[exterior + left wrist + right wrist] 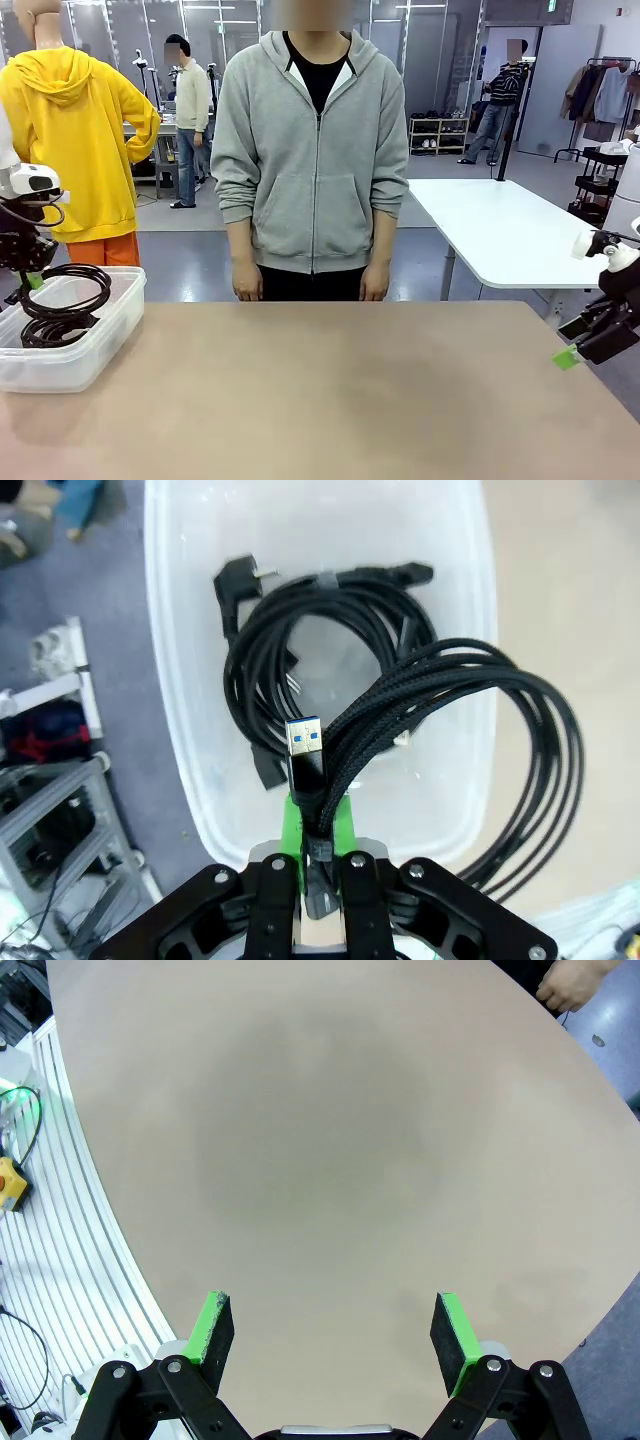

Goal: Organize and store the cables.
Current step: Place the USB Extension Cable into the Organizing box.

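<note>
Cables (470,710): black braided coils

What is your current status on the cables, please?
Left gripper shut on braided USB cable over clear bin. Power cord binned. Right gripper open.

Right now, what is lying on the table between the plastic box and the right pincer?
Nothing: in the front view the brown table is bare from the plastic box to the open right pincer.

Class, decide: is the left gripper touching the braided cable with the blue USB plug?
Touching. The left wrist view shows the left gripper with its fingers shut on the braided cable just below the USB plug.
</note>
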You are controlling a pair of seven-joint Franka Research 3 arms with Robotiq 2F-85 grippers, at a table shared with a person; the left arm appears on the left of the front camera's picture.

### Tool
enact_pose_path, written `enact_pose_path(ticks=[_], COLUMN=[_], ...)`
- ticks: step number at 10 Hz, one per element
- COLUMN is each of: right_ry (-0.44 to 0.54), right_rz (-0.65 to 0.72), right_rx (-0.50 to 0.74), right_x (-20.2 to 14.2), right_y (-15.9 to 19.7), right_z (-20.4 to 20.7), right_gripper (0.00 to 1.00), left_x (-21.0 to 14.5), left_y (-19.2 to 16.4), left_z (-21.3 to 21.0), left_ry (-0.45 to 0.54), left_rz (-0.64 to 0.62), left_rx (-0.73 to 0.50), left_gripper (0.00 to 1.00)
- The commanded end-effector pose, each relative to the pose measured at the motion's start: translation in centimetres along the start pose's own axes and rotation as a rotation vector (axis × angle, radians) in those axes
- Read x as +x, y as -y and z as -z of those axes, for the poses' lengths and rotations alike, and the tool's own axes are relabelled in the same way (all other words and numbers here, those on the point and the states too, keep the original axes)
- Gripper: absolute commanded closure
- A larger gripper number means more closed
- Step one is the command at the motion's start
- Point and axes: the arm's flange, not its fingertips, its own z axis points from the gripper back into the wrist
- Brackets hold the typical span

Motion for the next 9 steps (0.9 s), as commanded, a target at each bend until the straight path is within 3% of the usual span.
enact_pose_path(ticks=[1,5,9], right_ry=[0.004,0.004,0.004], right_rz=[0.019,0.019,0.019], right_rx=[-0.006,-0.006,-0.006], right_x=[0.2,0.2,0.2], right_y=[0.0,0.0,0.0], right_z=[0.1,0.1,0.1], right_gripper=[0.00,0.00,0.00], left_x=[1.4,3.3,3.4], left_y=[-0.6,-2.1,-1.8], left_z=[2.7,7.7,8.0], left_ry=[0.042,0.053,0.053], left_rz=[0.009,-0.099,-0.130], left_rx=[-0.002,0.031,0.046], left_gripper=[0.87,0.87,0.01])
